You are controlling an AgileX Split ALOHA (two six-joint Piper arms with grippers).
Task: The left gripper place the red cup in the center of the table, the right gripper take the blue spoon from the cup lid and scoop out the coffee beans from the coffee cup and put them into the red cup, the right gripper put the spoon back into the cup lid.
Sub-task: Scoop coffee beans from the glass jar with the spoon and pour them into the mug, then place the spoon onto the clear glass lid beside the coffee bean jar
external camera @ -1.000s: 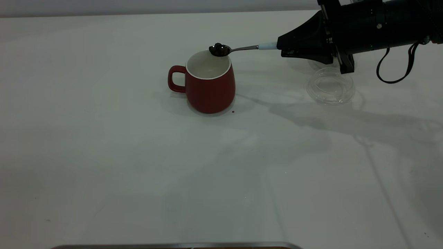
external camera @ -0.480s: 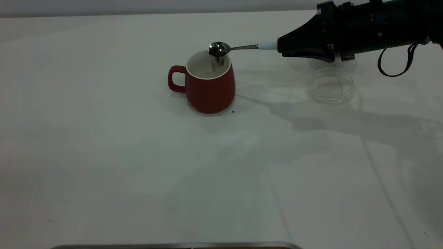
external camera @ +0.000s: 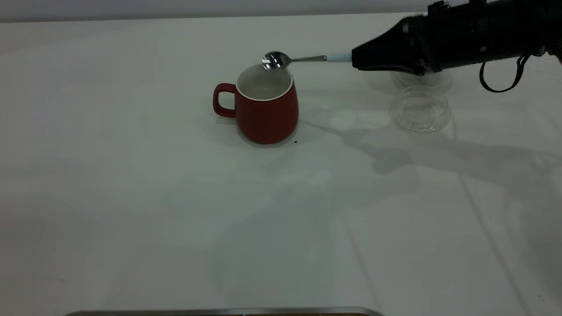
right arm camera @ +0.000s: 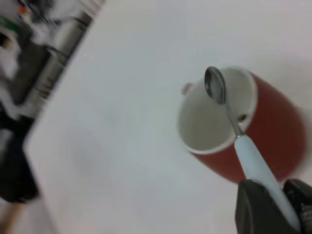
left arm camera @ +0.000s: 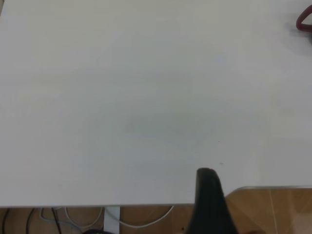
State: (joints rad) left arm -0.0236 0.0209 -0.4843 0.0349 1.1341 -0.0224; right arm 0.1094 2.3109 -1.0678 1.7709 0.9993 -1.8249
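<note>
The red cup [external camera: 265,107], white inside, stands near the table's middle with its handle to the left. My right gripper [external camera: 356,60] is shut on the pale blue handle of the spoon [external camera: 303,59]. The spoon's metal bowl is tilted and empty, just above the cup's far rim. In the right wrist view the spoon [right arm camera: 229,112] reaches over the cup [right arm camera: 253,126] from my right gripper [right arm camera: 280,204]. The clear cup lid [external camera: 419,109] lies on the table below the right arm. The coffee cup is hidden behind the right gripper. One finger [left arm camera: 209,202] of my left gripper shows at the table's near edge.
A single coffee bean [external camera: 295,141] lies on the table by the red cup's base. A metal rim [external camera: 219,311] runs along the table's near edge. The red cup's handle [left arm camera: 304,22] shows at one corner of the left wrist view.
The spoon held a heap of coffee beans over the cup. My right gripper rolled, the spoon tipped, and the beans fell into the red cup. The spoon's bowl is now empty.
</note>
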